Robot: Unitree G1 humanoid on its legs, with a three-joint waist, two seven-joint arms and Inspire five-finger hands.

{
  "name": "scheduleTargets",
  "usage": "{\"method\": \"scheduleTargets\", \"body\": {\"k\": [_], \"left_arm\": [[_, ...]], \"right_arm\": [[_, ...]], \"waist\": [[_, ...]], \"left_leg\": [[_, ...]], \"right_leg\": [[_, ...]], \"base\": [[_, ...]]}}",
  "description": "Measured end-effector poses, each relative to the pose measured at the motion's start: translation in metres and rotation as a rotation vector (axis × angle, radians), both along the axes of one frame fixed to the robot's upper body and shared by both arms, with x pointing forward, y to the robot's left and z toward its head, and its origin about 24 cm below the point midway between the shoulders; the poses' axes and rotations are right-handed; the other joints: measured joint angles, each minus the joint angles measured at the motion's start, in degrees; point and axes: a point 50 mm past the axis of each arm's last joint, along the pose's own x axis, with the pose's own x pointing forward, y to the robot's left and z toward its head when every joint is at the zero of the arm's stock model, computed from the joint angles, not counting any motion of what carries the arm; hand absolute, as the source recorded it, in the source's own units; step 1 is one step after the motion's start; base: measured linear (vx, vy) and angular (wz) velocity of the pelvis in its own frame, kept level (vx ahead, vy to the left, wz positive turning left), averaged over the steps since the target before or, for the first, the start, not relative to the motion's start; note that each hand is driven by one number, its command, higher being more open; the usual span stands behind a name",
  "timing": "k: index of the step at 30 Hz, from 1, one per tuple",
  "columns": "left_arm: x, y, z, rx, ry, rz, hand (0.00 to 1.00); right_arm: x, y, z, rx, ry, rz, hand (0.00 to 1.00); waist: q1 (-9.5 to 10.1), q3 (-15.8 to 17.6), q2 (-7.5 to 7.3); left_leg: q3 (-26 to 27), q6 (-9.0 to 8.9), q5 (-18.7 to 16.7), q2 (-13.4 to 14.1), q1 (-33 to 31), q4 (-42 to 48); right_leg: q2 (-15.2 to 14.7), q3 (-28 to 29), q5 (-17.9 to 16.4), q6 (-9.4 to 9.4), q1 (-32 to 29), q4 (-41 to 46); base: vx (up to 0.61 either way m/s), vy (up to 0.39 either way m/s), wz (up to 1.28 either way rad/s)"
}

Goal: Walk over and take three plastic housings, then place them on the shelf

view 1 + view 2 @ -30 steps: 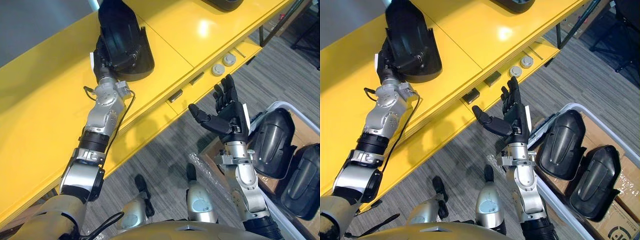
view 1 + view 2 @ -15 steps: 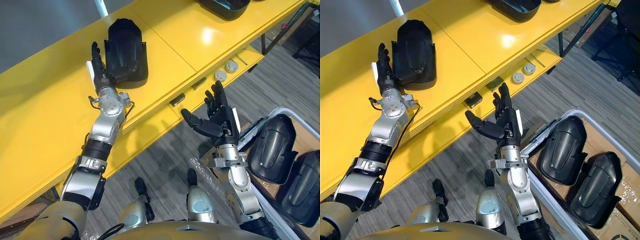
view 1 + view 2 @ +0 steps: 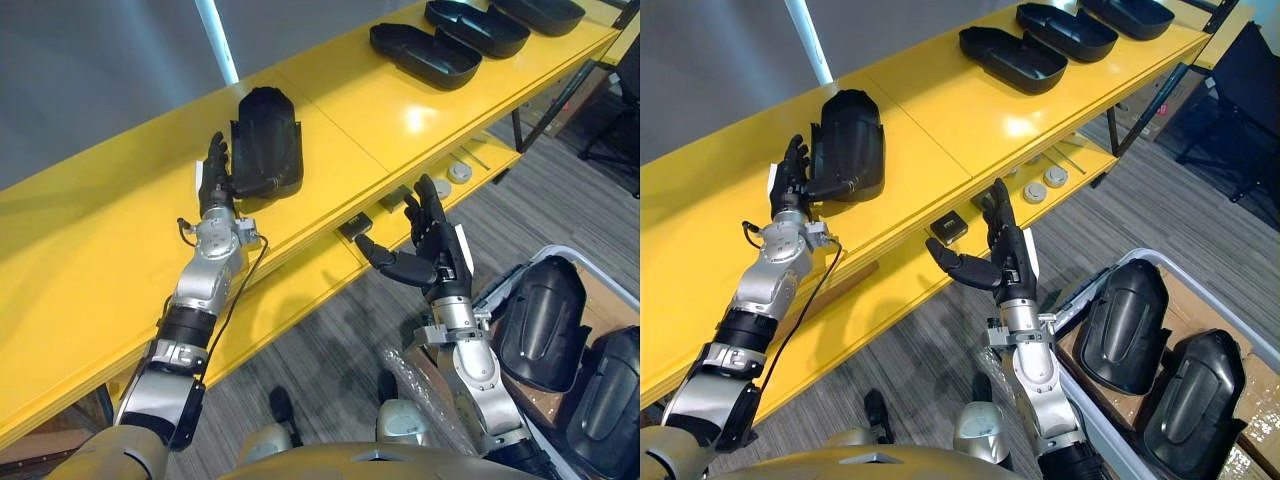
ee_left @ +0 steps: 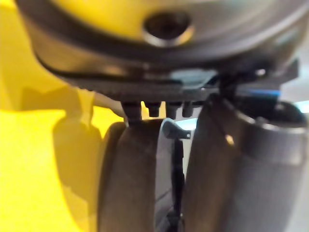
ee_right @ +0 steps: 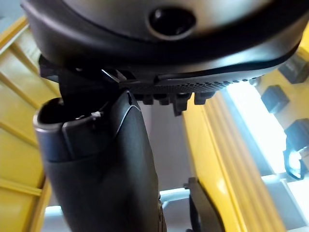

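The silver-grey left arm (image 3: pixel 203 290) reaches forward and up, almost straight from the elbow to the wrist. At its end the dark left hand (image 3: pixel 213 178) is held flat. Its fingers (image 3: pixel 792 160) are straight and close together and point away from the robot, and its thumb (image 3: pixel 242 186) stretches out sideways to the right. The silver-grey right arm (image 3: pixel 472 365) is bent upward, lower and nearer to the body. The dark right hand (image 3: pixel 443 258) stands upright with the palm turned to the left. Its fingers (image 3: pixel 996 212) are straight and a little spread, its thumb (image 3: pixel 954 267) sticks out to the left, and it holds nothing.
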Motion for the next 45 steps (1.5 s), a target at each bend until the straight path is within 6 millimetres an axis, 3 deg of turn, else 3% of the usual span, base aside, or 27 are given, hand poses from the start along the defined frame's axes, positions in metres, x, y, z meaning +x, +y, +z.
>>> {"method": "scheduleTargets", "body": {"k": [5, 7, 10, 14, 18, 22, 28, 31, 35, 40, 45], "left_arm": [[-0.003, 0.024, 0.003, 0.21, 0.04, 0.073, 1.0], [-0.004, 0.048, 0.014, 0.285, 0.027, 0.125, 1.0], [0.0, 0.065, 0.04, 0.357, -0.021, 0.143, 1.0], [0.015, 0.06, 0.086, 0.371, -0.146, 0.126, 1.0], [0.022, 0.048, 0.106, 0.254, -0.214, 0.014, 1.0], [0.022, 0.04, 0.104, 0.1, -0.223, -0.1, 1.0], [-0.004, 0.036, 0.092, -0.023, -0.302, -0.201, 1.0], [-0.015, 0.036, 0.072, -0.059, -0.277, -0.229, 1.0], [-0.024, 0.04, 0.052, -0.064, -0.222, -0.239, 1.0], [-0.029, 0.03, 0.051, -0.079, -0.24, -0.306, 1.0], [-0.036, 0.031, 0.048, -0.077, -0.251, -0.303, 1.0]], "right_arm": [[0.019, -0.012, 0.027, -0.033, -0.101, -0.01, 1.0], [0.029, -0.017, 0.038, -0.049, -0.11, -0.013, 1.0], [0.044, -0.022, 0.046, -0.087, -0.086, -0.026, 1.0], [0.081, -0.024, 0.05, -0.098, 0.02, -0.043, 1.0], [0.116, -0.028, 0.055, -0.085, 0.146, -0.07, 1.0], [0.138, -0.04, 0.064, -0.083, 0.226, -0.117, 1.0], [0.155, -0.071, 0.093, -0.02, 0.225, -0.222, 1.0], [0.16, -0.081, 0.107, -0.023, 0.216, -0.251, 1.0], [0.167, -0.082, 0.117, -0.024, 0.227, -0.232, 1.0], [0.17, -0.097, 0.125, 0.001, 0.262, -0.242, 1.0], [0.174, -0.096, 0.133, 0.018, 0.276, -0.24, 1.0]], "waist": [[1.45, -1.3, 0.29], [2.54, -2.3, 0.31], [3.75, -3.8, -0.08], [6.35, -4.4, -1.08], [7.79, -4.4, -1.02], [9.04, -4.4, -0.96], [11.81, -1.9, -0.04], [13.87, -0.6, 0.73], [14.35, 0.9, 0.96], [15.61, 3.5, 1.34], [15.71, 5.1, 1.82]], "left_leg": [[-1.1, -0.46, 0.6, 0.3, -0.1, 0.0], [-1.3, -0.61, 0.8, 0.5, -0.1, 0.0], [-2.4, -0.65, 0.9, 0.6, -0.1, 0.0], [-3.1, -0.65, 1.3, 0.7, -0.4, 0.0], [-4.7, -0.62, 1.7, 0.6, -1.1, 0.0], [-6.9, -0.25, 2.6, 0.3, -2.7, 0.0], [-9.7, 0.22, 3.4, -0.7, -4.2, 0.0], [-10.8, 0.06, 3.5, -0.9, -4.3, 0.0], [-12.1, -0.02, 3.8, -1.1, -4.3, 0.0], [-12.9, 0.33, 4.2, -1.1, -5.5, 0.0], [-13.1, 0.06, 4.8, -1.2, -6.4, 0.0]], "right_leg": [[0.6, -1.3, 0.1, -0.16, 0.6, 0.0], [0.7, -1.7, 0.3, -0.42, 0.8, -0.1], [0.5, -3.0, 0.7, -0.64, 2.0, -1.0], [0.5, -3.7, 1.5, -0.85, 2.9, -2.2], [0.6, -5.4, 2.0, -0.96, 3.8, -3.1], [0.6, -7.5, 2.1, -1.07, 3.5, -3.2], [0.4, -10.4, 2.1, -1.05, 3.8, -3.2], [0.3, -11.2, 2.0, -1.05, 4.5, -3.2], [0.3, -12.6, 2.0, -1.05, 5.3, -3.2], [0.4, -14.2, 2.0, -0.99, 5.2, -3.2], [0.4, -14.3, 2.0, -0.98, 4.4, -3.0]], "base": [[-0.06, -0.009, 0.09], [-0.04, -0.022, 0.08], [-0.01, -0.009, 0.17], [-0.03, 0.007, 0.12], [-0.03, 0.002, 0.2], [-0.02, 0.007, 0.31], [-0.02, 0.014, 0.25], [-0.04, 0.017, 0.18], [-0.03, 0.008, 0.17], [-0.06, 0.01, 0.17], [-0.01, 0.002, 0.03]]}}
